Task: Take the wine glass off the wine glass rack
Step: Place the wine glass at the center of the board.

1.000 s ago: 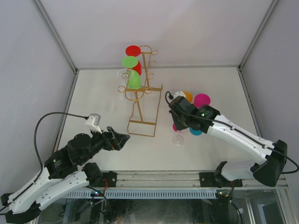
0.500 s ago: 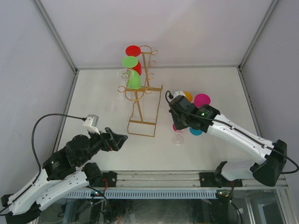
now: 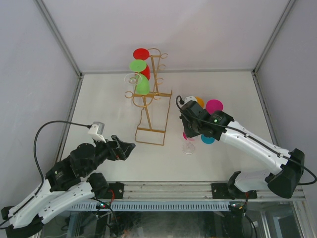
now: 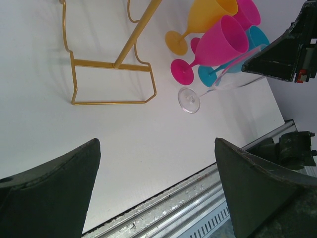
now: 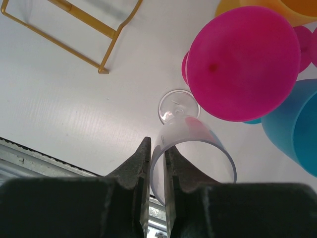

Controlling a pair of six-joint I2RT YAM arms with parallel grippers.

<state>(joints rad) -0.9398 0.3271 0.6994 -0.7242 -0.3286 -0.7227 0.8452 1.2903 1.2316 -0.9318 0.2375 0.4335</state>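
The gold wire wine glass rack (image 3: 151, 99) stands mid-table, with red (image 3: 141, 53) and green (image 3: 138, 65) glasses hanging on its left hooks. A clear wine glass (image 5: 198, 134) stands upright on the table to the right of the rack's base (image 5: 111, 47), its round foot (image 3: 188, 148) on the white surface. My right gripper (image 5: 157, 144) is above it, one finger inside the bowl and one outside, jaws shut on the rim wall. My left gripper (image 4: 157, 144) hangs wide open and holds nothing near the table's front left, apart from the rack (image 4: 111, 64).
A cluster of pink (image 3: 214, 105), orange (image 3: 199, 101) and teal (image 3: 207, 140) glasses stands just behind and right of the clear one, touching or nearly so. The metal front rail (image 4: 198, 198) runs below my left gripper. White walls close in the table.
My left arm has drawn back a little toward the front left. The right arm and the clear glass stay where they were.
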